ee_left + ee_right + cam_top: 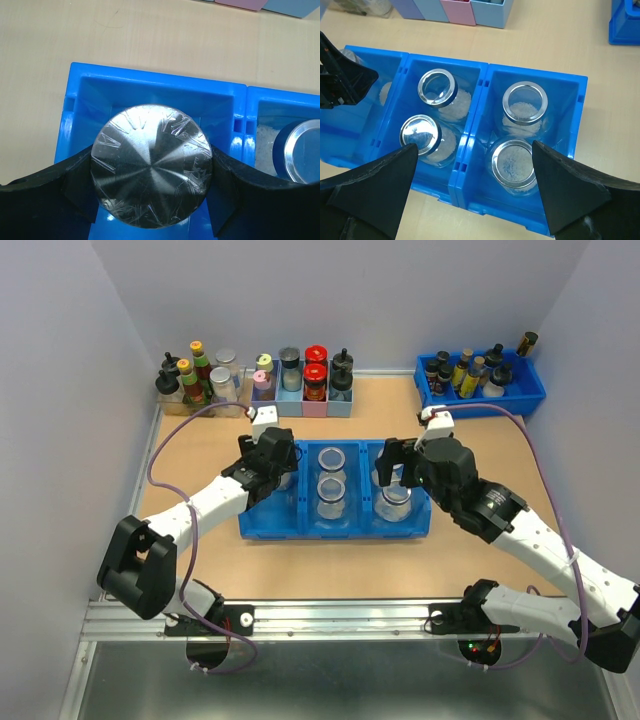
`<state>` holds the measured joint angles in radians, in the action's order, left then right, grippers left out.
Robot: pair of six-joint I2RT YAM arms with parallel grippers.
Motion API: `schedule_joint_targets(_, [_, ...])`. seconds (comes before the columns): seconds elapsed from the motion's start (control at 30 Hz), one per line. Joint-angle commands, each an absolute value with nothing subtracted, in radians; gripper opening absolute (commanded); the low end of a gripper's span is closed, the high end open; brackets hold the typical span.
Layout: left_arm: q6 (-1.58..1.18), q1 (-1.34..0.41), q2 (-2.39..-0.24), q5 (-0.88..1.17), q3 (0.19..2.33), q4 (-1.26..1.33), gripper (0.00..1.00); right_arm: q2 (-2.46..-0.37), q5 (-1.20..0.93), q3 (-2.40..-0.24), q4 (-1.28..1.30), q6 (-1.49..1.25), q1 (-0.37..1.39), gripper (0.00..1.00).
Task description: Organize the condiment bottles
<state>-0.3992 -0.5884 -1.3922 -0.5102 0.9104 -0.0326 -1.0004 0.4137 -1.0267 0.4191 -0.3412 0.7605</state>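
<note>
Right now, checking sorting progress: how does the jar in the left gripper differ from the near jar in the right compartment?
The held jar has a flat silver lid; the near right jar has a clear, silver-rimmed lid. The held jar is clamped in the left gripper; the near right jar stands free. Both show round silvery tops.

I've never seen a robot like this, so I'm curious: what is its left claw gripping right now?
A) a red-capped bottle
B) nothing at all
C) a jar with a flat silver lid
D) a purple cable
C: the left wrist view shows the left gripper closed against both sides of the silver-lidded jar, at the left compartment of the blue tray.
</note>
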Motion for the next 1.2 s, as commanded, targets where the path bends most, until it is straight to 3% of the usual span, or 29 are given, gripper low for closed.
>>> schedule_joint_targets(0.0, [-0.422, -0.592, -1.355, -0.587, 0.937, 0.002, 0.51, -0.98, 0.414, -1.0, 0.408, -0.356, 0.764, 1.0])
schedule_joint_targets(0.07, [-0.426, -0.592, -1.359, -0.603, 0.946, -0.034, 0.6, -0.98, 0.413, -0.999, 0.41, -0.357, 0.764, 1.0])
schedule_joint_targets(0.23, [-0.437, -0.594, -1.364, -0.615, 0.96, -0.066, 0.75, -0.979, 0.41, -1.002, 0.41, -0.359, 0.764, 1.0])
schedule_joint_targets(0.37, [-0.44, -0.594, -1.364, -0.607, 0.965, -0.067, 0.81, -0.98, 0.408, -1.005, 0.41, -0.354, 0.764, 1.0])
schedule_joint_targets(0.43, [-0.445, -0.594, -1.361, -0.606, 0.966, -0.066, 0.99, -0.98, 0.408, -1.003, 0.411, -0.354, 0.764, 1.0])
schedule_joint_targets(0.93, [-0.431, -0.603, -1.293, -0.439, 1.072, -0.175, 0.99, -0.95, 0.446, -1.0, 0.417, -0.368, 0.764, 1.0])
schedule_joint_targets(1.17, [-0.427, -0.604, -1.033, -0.353, 1.028, -0.219, 0.99, -0.913, 0.474, -0.98, 0.43, -0.397, 0.764, 1.0])
